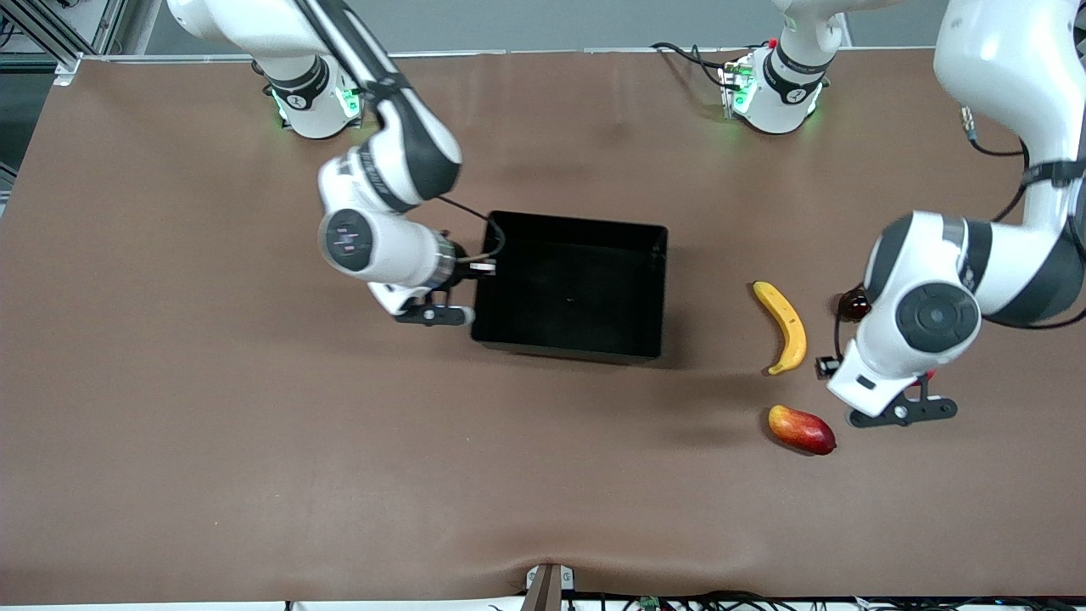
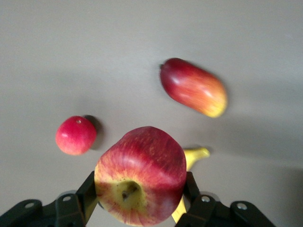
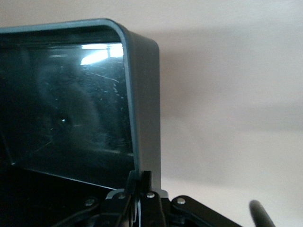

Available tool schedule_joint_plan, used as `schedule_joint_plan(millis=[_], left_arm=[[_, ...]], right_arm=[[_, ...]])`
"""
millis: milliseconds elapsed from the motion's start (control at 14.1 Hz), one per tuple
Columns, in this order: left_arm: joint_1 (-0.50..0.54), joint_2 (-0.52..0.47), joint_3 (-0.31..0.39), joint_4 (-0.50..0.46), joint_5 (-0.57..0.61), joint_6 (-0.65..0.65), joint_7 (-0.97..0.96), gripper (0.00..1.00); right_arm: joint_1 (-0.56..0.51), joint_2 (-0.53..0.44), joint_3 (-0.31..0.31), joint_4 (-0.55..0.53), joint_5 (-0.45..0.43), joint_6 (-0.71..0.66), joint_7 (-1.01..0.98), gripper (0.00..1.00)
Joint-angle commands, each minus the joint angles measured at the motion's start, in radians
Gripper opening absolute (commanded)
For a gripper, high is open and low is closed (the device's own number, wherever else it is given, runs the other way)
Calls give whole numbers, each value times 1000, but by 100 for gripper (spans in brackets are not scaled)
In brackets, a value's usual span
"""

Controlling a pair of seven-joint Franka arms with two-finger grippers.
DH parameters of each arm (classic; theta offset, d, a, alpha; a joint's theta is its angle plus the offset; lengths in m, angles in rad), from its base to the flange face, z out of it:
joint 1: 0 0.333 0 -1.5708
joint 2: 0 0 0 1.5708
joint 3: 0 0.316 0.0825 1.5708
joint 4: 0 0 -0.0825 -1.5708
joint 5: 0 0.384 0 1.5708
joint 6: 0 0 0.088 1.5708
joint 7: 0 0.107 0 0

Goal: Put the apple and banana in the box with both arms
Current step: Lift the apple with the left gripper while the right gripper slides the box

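Mango [image 1: 801, 429] lies nearest the front camera, with the banana [image 1: 785, 326] just past it, both well apart from the box [image 1: 654, 288]. Left gripper [image 2: 140, 198] pinches the apple [image 2: 140, 174] above the surface; its round skin could slip. Right gripper [image 3: 140, 191] clamps the box's wall, risking a tilt.

apple [image 2: 140, 182] hidden under left arm, front view | banana [image 2: 189, 163] mostly hidden, left wrist view

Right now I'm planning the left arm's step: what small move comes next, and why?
Probably carry the apple toward the box. The left gripper is shut on it above the table, over the banana, and the right gripper grips the box's wall.
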Motion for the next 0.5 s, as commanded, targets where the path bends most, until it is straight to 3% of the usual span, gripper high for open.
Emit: schedule_joint_plan(millis=[0, 71, 142, 283, 425], left_arm=[[2, -40, -120, -26, -5, -49, -135, 0], [-1, -38, -164, -27, -7, -49, -183, 0], [-7, -32, -206, -29, -7, -49, -232, 0], [-62, -20, -226, -26, -7, -47, -301, 0], [-135, 6, -228, -24, -7, -46, -362, 0]], right_arm=[[73, 70, -12, 32, 71, 100, 8, 0], [75, 94, -11, 34, 72, 121, 9, 0], [75, 103, -11, 35, 75, 122, 9, 21], [73, 98, -11, 35, 72, 109, 21, 100], [57, 73, -15, 35, 60, 61, 15, 100]])
